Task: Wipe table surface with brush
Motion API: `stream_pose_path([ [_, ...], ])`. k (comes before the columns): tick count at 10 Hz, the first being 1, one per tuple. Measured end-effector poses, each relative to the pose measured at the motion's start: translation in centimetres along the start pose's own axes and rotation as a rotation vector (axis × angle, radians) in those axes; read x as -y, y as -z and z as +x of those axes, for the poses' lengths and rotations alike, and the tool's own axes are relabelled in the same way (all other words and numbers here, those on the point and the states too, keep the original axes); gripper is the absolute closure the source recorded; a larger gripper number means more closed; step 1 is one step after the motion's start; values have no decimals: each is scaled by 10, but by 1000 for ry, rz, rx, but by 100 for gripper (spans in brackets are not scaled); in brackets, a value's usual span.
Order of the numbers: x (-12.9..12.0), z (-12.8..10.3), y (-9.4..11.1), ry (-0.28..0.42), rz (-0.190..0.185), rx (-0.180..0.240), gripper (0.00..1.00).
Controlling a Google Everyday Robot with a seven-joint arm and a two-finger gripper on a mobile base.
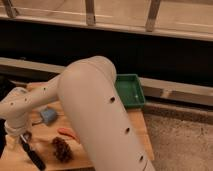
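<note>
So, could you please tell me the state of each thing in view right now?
brush: slanted, at the front left of the table surface.
end effector: low, at the brush's upper end.
green tray: upright at the back right, looks empty.
dark red cluster: lying on the table surface.
blue object: resting on the table surface.
</note>
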Motion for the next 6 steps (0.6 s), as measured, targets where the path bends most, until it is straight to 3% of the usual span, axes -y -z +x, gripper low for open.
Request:
stream_pose_path([
  [4, -11, -4, -26, -80, 40, -45, 32],
  [6, -1, -5, -38, -99, 49, -66, 32],
])
